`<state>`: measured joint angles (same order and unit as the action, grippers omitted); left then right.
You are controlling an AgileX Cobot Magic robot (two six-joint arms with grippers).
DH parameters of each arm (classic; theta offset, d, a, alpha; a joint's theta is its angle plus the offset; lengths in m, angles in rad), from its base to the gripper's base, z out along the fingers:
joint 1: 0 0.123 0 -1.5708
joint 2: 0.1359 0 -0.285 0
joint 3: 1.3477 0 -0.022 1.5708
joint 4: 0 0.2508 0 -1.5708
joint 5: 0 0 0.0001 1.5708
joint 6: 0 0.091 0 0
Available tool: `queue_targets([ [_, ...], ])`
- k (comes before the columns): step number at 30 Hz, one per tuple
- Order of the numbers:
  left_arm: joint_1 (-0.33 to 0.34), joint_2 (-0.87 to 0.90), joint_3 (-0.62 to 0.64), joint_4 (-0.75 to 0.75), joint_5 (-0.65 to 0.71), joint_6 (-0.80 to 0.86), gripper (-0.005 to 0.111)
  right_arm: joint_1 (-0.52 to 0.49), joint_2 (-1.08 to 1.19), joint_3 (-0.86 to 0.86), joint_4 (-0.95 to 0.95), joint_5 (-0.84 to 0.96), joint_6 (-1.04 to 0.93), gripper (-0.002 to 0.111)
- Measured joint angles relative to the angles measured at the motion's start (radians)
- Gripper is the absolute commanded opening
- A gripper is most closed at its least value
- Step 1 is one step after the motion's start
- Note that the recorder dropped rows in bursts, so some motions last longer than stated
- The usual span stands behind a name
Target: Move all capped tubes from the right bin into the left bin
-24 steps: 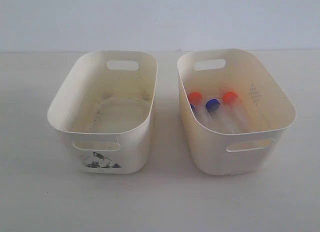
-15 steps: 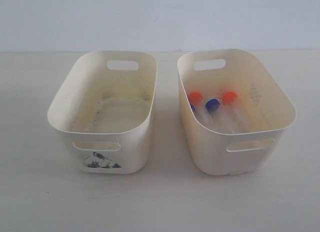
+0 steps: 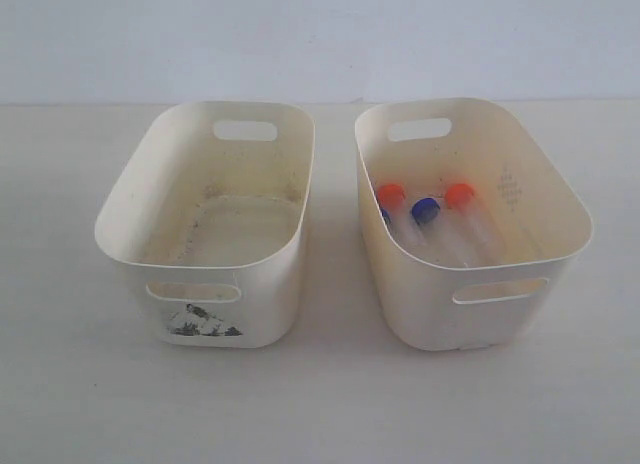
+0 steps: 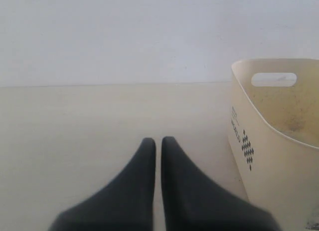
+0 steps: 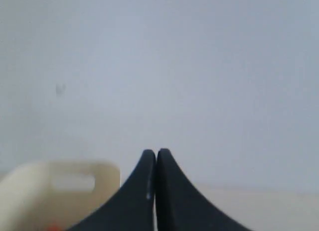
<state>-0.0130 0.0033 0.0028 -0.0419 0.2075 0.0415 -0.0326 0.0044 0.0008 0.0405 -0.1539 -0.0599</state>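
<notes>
Right wrist view: right bin (image 5: 30, 188) blurred, cut off beside the clenched, empty right gripper (image 5: 156, 154); left gripper (image 4: 158, 141) likewise clenched.

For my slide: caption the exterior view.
Capped tubes lie in the right bin; the left bin holds none.

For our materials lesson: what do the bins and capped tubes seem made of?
The left bin and right bin: likely moulded plastic, matte; thin rounded walls, slot handles. The capped tubes: probably clear plastic, see-through bodies; opaque blue and orange-red caps.
</notes>
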Motion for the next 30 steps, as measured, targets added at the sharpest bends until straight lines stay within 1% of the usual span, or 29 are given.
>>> queue_targets([
  [6, 0.0, 0.0, 0.0, 0.0, 0.0, 0.0, 0.004, 0.0, -0.002, 0.0, 0.007, -0.394, 0.002, 0.0],
  [8, 0.0, 0.0, 0.0, 0.0, 0.0, 0.0, 0.004, 0.0, -0.002, 0.0, 0.015, -0.502, 0.024, 0.0],
  [10, 0.0, 0.0, 0.0, 0.0, 0.0, 0.0, 0.004, 0.0, -0.002, -0.039, 0.018, -0.511, 0.038, 0.0],
  [12, 0.0, 0.0, 0.0, 0.0, 0.0, 0.0, 0.004, 0.0, 0.019, -0.138, -0.025, -0.431, 0.043, 0.0],
  [14, 0.0, 0.0, 0.0, 0.0, 0.0, 0.0, 0.004, 0.0, 0.093, -0.259, -0.106, -0.333, 0.06, 0.0],
  [16, 0.0, 0.0, 0.0, 0.0, 0.0, 0.0, 0.004, 0.0, 0.198, -0.396, -0.192, -0.202, 0.134, 0.0],
  [19, 0.0, 0.0, 0.0, 0.0, 0.0, 0.0, 0.004, 0.0, 0.407, -0.619, -0.271, 0.07, 0.296, 0.0],
  [21, 0.0, 0.0, 0.0, 0.0, 0.0, 0.0, 0.004, 0.0, 0.585, -0.761, -0.271, 0.302, 0.327, 0.0],
  [23, 0.0, 0.0, 0.0, 0.0, 0.0, 0.0, 0.004, 0.0, 0.772, -0.882, -0.205, 0.497, 0.303, 0.0],
  [26, 0.0, 0.0, 0.0, 0.0, 0.0, 0.0, 0.004, -0.004, 1.016, -1.026, -0.01, 0.72, 0.167, 0.0],
  [28, 0.0, 0.0, 0.0, 0.0, 0.0, 0.0, 0.004, -0.004, 1.141, -1.103, 0.159, 0.797, 0.046, 0.0],
  [30, 0.0, 0.0, 0.0, 0.0, 0.0, 0.0, 0.004, -0.004, 1.243, -1.173, 0.363, 0.839, -0.126, 0.0],
])
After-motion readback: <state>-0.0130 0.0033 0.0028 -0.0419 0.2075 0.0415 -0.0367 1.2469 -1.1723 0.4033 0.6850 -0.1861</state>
